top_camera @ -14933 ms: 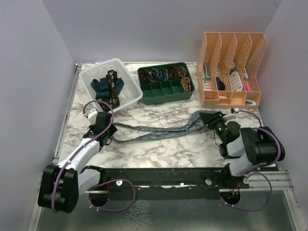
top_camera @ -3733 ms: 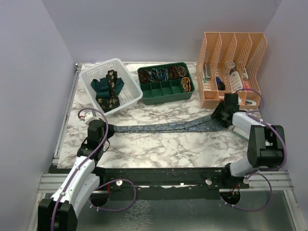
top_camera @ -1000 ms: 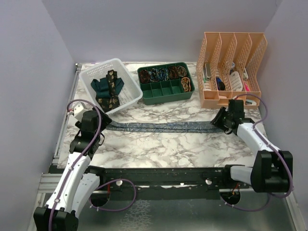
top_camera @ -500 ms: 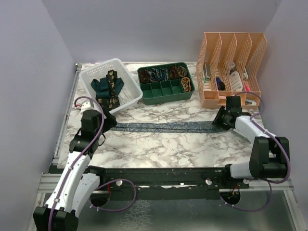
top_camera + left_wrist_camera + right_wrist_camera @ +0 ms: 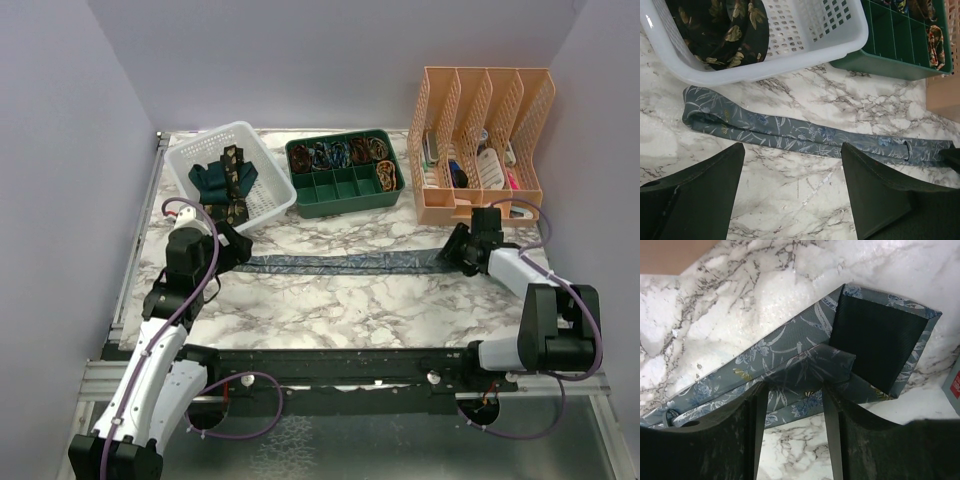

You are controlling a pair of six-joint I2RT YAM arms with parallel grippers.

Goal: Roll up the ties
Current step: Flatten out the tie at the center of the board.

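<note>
Biggest thing first: the marble-look tabletop (image 5: 340, 300), white with grey veins and a bit glossy. The left arm (image 5: 160, 340) reaches forward from its base and leans in towards the middle. Its left hand (image 5: 792, 155) hovers well above the stone just in front of the basket, with the fingers spread wide and nothing between them. The right arm (image 5: 520, 270) is stretched out low and angled left. The right hand (image 5: 792, 395) is down at the wide end of the tie, fingers apart, and the cloth lies flat in the gap rather than bunched.

At the back right we've got a peach plastic file rack (image 5: 437, 110) with perforated dividers. There's also a white lattice basket (image 5: 270, 205) and a dark green compartment tray (image 5: 345, 205).

The blue-grey tie (image 5: 340, 263) lies in one long strip across the tabletop between the two hands. It's a silky weave with a pale leaf-and-flower print. Its middle is folded back on itself near the basket. The wide end is flipped over, showing a plain dark lining (image 5: 880, 345).

In the basket we can see the teal tie (image 5: 207, 180) and the black-and-gold tie (image 5: 725, 30), both crumpled.
</note>
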